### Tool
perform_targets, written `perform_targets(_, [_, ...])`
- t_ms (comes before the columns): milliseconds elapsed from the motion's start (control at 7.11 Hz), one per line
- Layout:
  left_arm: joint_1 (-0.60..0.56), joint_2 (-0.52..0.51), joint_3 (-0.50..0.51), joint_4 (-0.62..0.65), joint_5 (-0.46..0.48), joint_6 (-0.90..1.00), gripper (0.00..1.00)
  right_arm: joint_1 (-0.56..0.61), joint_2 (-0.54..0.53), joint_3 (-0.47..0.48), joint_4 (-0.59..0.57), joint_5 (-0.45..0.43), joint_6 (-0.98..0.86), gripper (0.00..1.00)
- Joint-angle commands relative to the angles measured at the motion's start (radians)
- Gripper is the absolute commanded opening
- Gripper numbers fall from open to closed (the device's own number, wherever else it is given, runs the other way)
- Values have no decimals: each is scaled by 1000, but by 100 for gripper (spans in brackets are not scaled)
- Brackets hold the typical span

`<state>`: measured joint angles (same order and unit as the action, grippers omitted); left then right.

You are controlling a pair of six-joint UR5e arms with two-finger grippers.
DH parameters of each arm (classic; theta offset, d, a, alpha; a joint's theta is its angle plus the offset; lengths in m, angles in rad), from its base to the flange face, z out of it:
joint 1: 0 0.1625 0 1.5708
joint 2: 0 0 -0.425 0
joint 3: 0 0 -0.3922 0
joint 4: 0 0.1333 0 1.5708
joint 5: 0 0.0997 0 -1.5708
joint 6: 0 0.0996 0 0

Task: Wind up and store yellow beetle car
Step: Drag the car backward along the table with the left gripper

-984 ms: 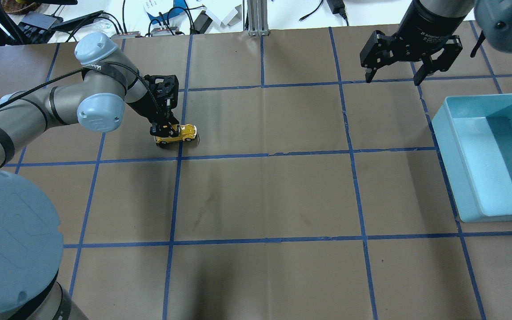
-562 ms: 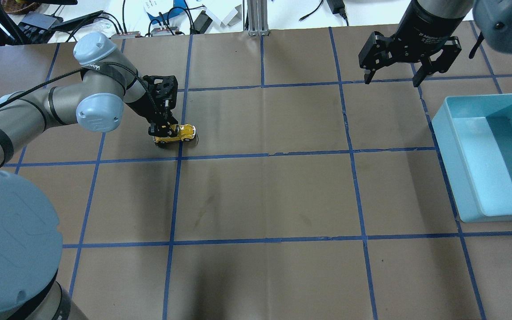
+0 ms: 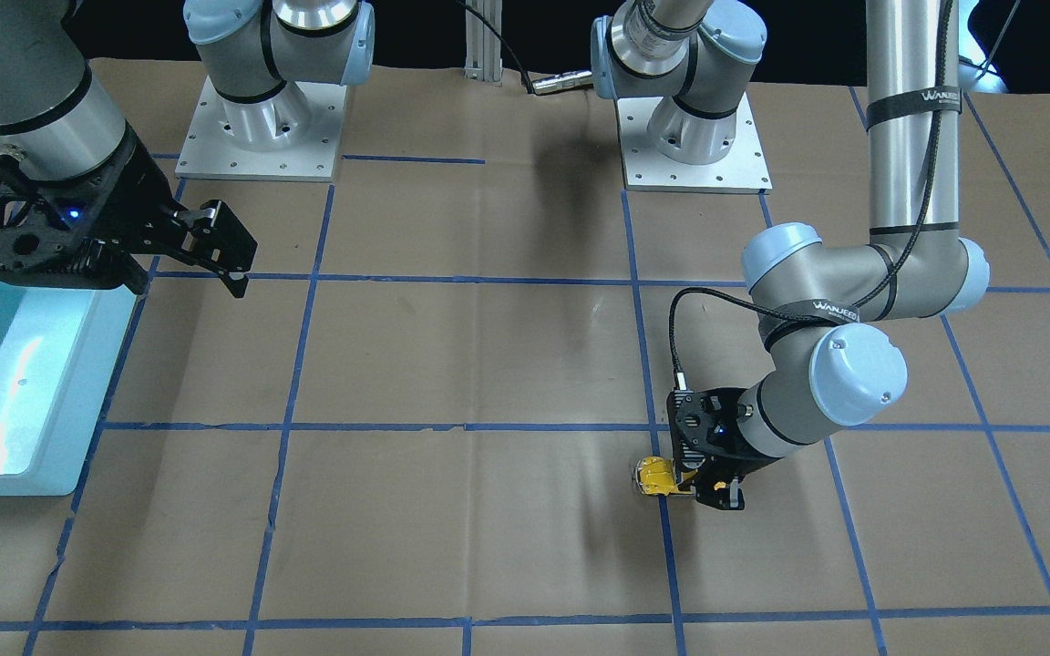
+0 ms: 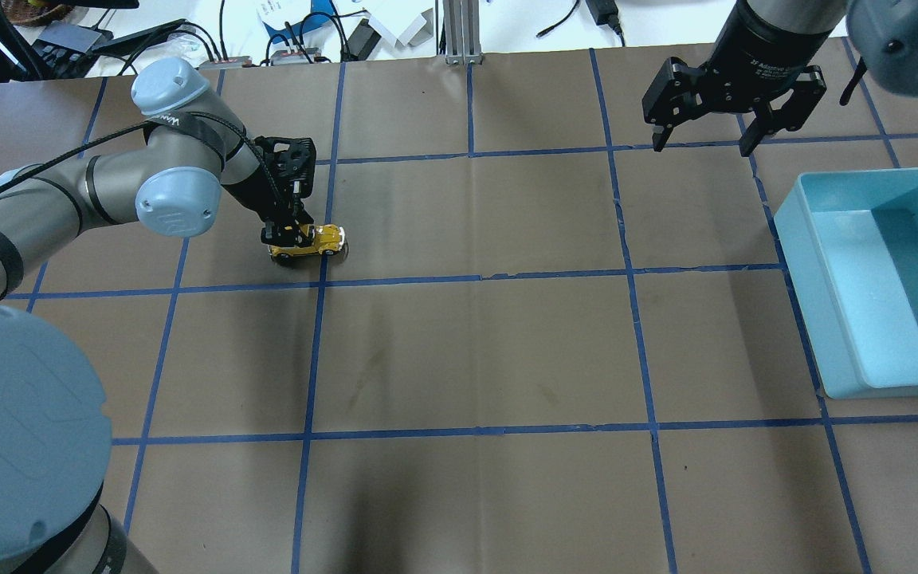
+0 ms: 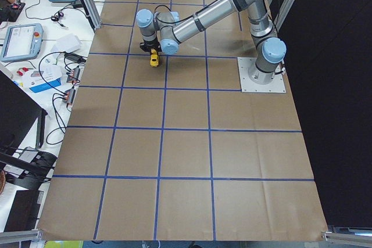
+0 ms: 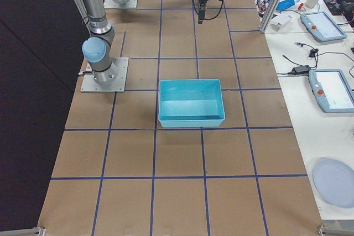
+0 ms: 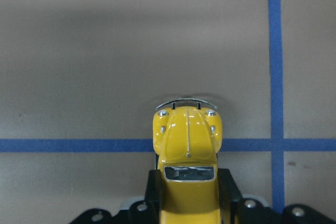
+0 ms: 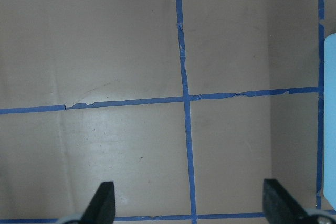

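On the taped tabletop (image 4: 475, 351), the left gripper (image 4: 288, 237) clamps the yellow beetle car (image 4: 328, 238), wheels down, seemingly mid wind-up; next, a firm backward drag; the right gripper (image 4: 700, 147) hangs spread wide

You see the yellow beetle car (image 7: 187, 145) clamped between the fingers (image 7: 154, 184) of the left end effector (image 7: 189, 187), its nose crossing a blue tape line (image 7: 79, 145) on the brown bench (image 7: 105, 51).

Black straps (image 3: 912, 98) on the left arm (image 3: 908, 182) read WANJEED. The right arm's wrist (image 4: 778, 62) shows lettering too blurred to read
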<state>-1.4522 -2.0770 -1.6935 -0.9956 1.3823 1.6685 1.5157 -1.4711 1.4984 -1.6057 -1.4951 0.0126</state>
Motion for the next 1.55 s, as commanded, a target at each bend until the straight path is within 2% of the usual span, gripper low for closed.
perform_targets(0, [21, 0, 0, -1, 1, 10, 26, 0, 0, 0, 3, -1, -5, 100])
perform_targets(1406, [85, 3, -2, -3, 18, 57, 27, -3, 11, 0, -8, -13, -5, 100])
